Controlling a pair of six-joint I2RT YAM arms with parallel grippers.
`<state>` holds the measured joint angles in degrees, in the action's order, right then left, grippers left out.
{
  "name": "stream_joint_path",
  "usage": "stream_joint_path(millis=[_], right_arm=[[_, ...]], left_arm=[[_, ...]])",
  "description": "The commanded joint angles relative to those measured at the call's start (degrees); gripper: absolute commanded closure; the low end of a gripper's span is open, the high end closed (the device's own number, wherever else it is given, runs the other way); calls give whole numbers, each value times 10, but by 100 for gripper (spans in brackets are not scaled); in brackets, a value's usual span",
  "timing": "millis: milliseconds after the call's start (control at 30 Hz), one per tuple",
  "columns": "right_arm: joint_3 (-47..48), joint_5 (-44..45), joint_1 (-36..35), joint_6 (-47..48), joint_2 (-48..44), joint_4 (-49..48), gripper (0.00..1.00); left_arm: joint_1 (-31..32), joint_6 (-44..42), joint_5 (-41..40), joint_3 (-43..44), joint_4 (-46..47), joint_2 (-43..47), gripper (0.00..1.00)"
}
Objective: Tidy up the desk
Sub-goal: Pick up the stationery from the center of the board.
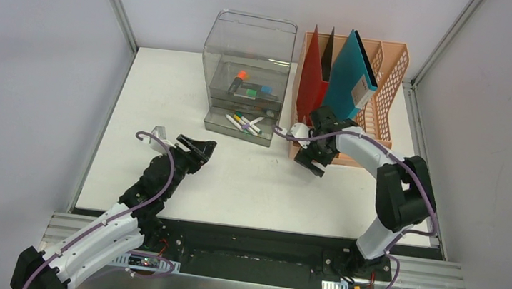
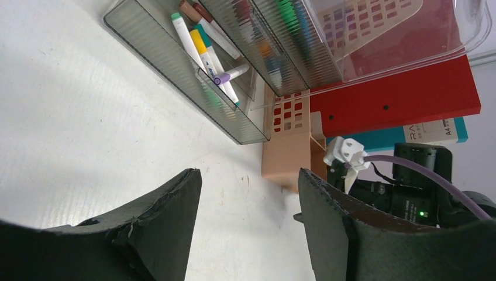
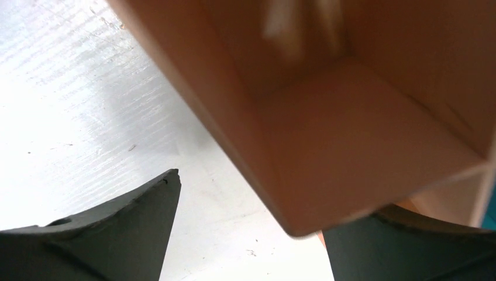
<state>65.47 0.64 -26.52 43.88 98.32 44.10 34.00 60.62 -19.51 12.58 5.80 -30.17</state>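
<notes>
The white desk (image 1: 248, 187) holds a clear drawer box and a peach rack at its far end. My left gripper (image 1: 200, 149) hovers open over bare desk left of centre, nothing between its fingers; in the left wrist view the left gripper (image 2: 250, 178) faces the box and the rack's corner (image 2: 289, 155). At the front left corner of the rack (image 1: 390, 69) my right gripper (image 1: 311, 161) is open. In the right wrist view the right gripper (image 3: 251, 205) straddles that rack corner (image 3: 351, 117): the left finger stands well clear of it, and the right finger is partly hidden behind it.
The clear drawer box (image 1: 253, 44) has its bottom drawer (image 2: 175, 70) pulled out, with several markers (image 1: 244, 123) lying in it. A red folder (image 1: 313, 71) and a teal folder (image 1: 350, 72) stand in the rack. Grey walls and aluminium rails edge the desk.
</notes>
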Motion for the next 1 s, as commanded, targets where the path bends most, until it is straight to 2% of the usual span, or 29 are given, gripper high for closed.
stream_joint_path(millis=[0, 333, 500, 833, 967], right_arm=[[8, -18, -3, -5, -70, -26, 15], [26, -146, -7, 60, -103, 82, 28], [26, -106, -19, 53, -66, 74, 33], [3, 14, -26, 33, -19, -3, 32], [-4, 23, -28, 40, -19, -12, 31]], left_arm=[[-7, -4, -12, -1, 5, 2, 37], [-7, -4, -7, 12, 5, -18, 38], [-7, 0, -5, 16, 6, -29, 37], [-7, -1, -1, 17, 1, -25, 38], [-7, 0, -2, 13, -2, -19, 38]])
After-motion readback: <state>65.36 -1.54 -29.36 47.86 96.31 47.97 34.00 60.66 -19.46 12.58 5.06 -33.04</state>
